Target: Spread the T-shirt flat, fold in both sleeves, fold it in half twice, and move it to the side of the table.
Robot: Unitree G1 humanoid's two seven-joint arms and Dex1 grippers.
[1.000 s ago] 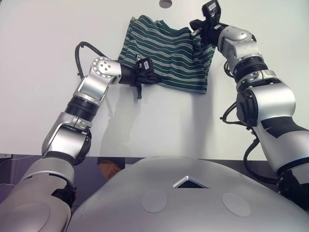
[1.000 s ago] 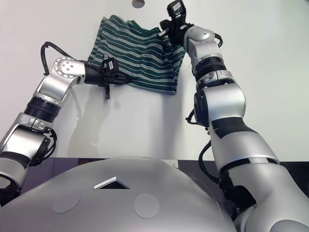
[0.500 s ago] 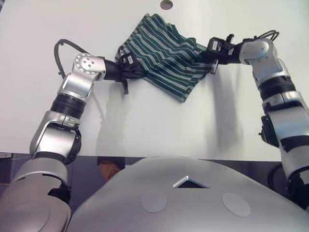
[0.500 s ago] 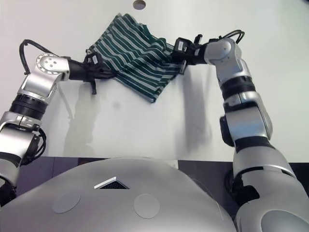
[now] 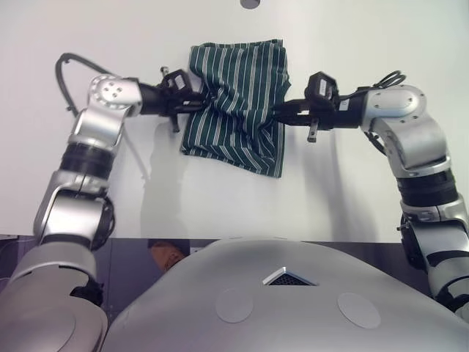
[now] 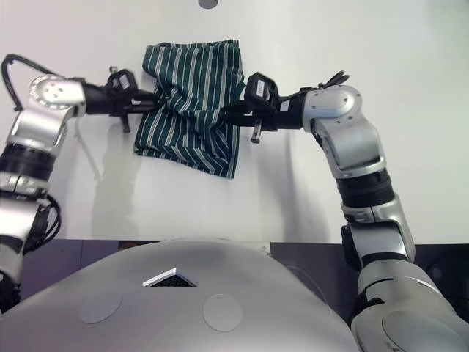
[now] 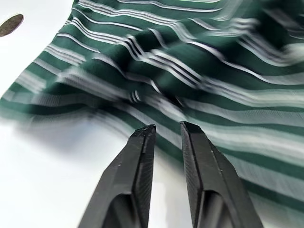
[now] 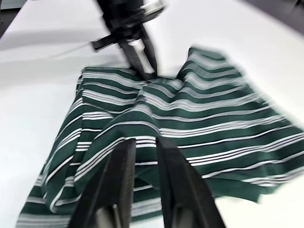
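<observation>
Left fingers (image 7: 137, 166) | open at T-shirt (image 5: 245, 81) left edge | right fingers (image 8: 121, 180) open at right edge

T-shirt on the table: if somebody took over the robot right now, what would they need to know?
Left pincer: against the T-shirt's left edge; it is not gripping.
Right pincer: against the right edge, not gripping either.
T-shirt: between the two pincers toward the far side of the table, rumpled, with creases running to each pincer.
Done: no step looks finished. The shirt is not flat and no sleeve can be made out.
Left: spread it flat, fold both sleeves in, fold it in half twice, move it to the table's side.
</observation>
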